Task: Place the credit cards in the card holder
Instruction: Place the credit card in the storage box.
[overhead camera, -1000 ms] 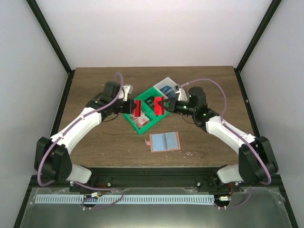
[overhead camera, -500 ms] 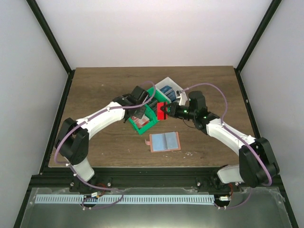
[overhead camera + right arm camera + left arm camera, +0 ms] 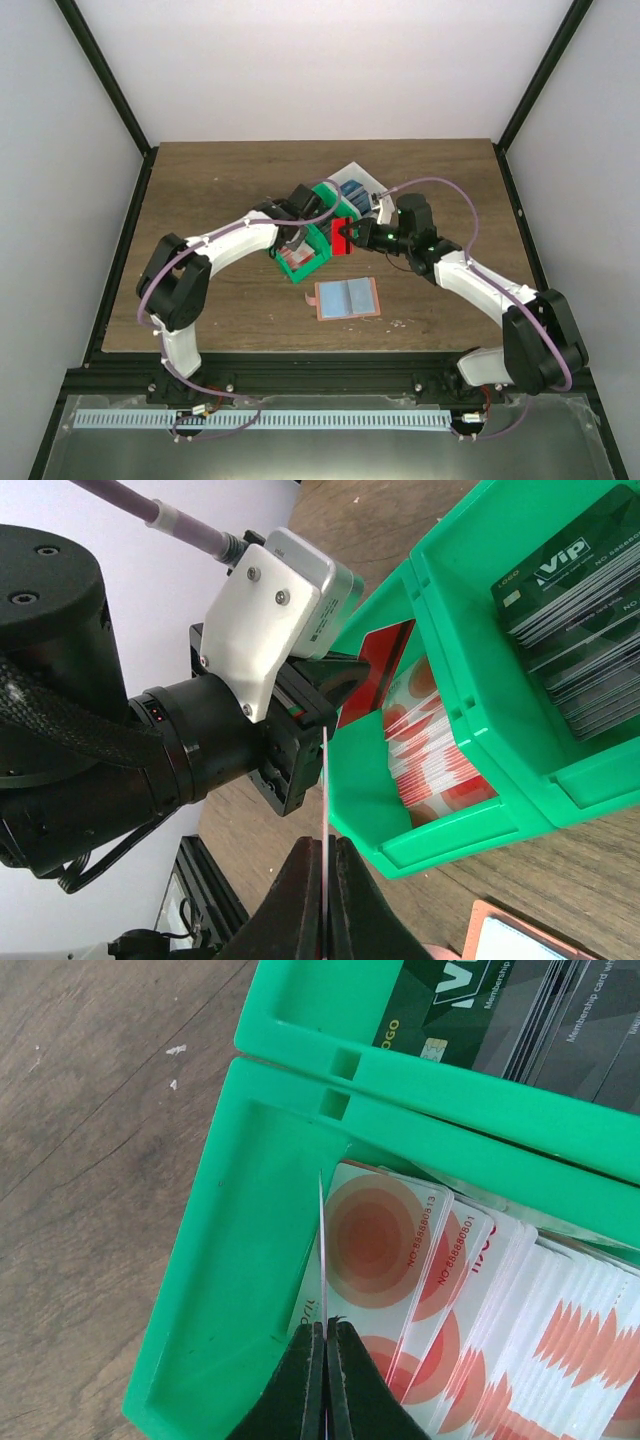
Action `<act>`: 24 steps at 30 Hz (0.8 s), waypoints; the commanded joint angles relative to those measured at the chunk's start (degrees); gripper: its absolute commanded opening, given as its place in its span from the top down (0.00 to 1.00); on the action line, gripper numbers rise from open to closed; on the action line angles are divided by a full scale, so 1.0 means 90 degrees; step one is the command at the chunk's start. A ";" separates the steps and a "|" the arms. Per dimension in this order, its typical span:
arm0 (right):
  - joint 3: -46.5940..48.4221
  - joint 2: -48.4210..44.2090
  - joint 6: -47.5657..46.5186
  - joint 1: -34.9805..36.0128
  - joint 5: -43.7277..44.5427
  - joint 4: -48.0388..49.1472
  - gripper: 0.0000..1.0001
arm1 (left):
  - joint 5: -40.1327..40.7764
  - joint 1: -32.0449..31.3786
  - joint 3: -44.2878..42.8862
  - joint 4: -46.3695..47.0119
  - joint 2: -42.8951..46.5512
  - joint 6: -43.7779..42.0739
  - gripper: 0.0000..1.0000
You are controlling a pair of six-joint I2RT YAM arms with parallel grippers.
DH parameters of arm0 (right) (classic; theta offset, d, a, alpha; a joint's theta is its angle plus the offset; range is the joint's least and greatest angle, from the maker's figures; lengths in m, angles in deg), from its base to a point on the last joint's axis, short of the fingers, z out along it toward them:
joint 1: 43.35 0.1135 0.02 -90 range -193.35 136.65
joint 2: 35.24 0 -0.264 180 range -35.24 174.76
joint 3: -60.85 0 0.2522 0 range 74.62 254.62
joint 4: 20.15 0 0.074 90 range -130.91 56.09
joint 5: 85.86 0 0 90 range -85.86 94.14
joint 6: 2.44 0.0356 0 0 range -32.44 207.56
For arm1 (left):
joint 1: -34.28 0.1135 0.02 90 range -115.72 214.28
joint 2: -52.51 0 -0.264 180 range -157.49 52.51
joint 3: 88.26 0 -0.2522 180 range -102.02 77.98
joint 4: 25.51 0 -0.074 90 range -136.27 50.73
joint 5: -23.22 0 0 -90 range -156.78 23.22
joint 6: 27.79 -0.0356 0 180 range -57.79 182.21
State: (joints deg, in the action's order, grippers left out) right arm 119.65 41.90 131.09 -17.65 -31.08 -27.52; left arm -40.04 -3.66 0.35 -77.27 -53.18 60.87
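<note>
The left card (image 3: pixel 322 1245) shows edge-on as a thin pale line. It is clamped between the closed fingers of the left pincer (image 3: pixel 324 1328) and juts ahead of the tips over a bare corner of the green bin (image 3: pixel 205 1290). Just right of that pincer in its own view, the stack of red-and-white cards (image 3: pixel 420 1280) leans fanned in the same compartment. Past the divider ahead lie the dark cards (image 3: pixel 540 1020).

The right card (image 3: pixel 325 780) is pinched the same way in the shut fingers of the right pincer (image 3: pixel 325 852). Its free end is higher up than the left pincer's tips and to their right.

The card holder (image 3: pixel 346 298) lies open and flat on the table (image 3: pixel 200 190), toward the arm bases from both pincers and apart from the bin. No card is visible in it.

The likeliest trouble is the crowding. With both pincers so close over the bin, a careless swing could knock card against card or finger against finger, twisting a card in its narrow grip. Each card looks to be held only by one end, so a bump might pivot it or drop it. At the holder, which lies loose, a card pushed in at a poor angle would probably slide the holder along the wood rather than enter a pocket. The pocket mouths cannot be made out here.
</note>
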 commanded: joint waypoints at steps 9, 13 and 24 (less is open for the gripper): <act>-0.0200 -0.0330 0.0064 -0.0008 0.0227 -0.0018 0.99 | -0.0085 -0.0029 -0.0066 0.0074 -0.0236 0.0070 0.77; -0.0380 -0.0515 0.0097 -0.0010 0.0309 -0.0113 0.99 | -0.0275 -0.0015 -0.0034 0.0028 -0.0151 0.0277 0.71; -0.0824 -0.0888 -0.0162 -0.0013 0.0323 -0.0616 0.99 | -0.3013 -0.0025 0.0882 0.0912 0.1614 0.1692 0.45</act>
State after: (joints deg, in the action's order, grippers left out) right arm 113.66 35.19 131.50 -17.65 -28.66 -30.32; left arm -53.54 -3.63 4.00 -74.82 -46.82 68.91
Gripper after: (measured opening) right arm 0.010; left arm 0.519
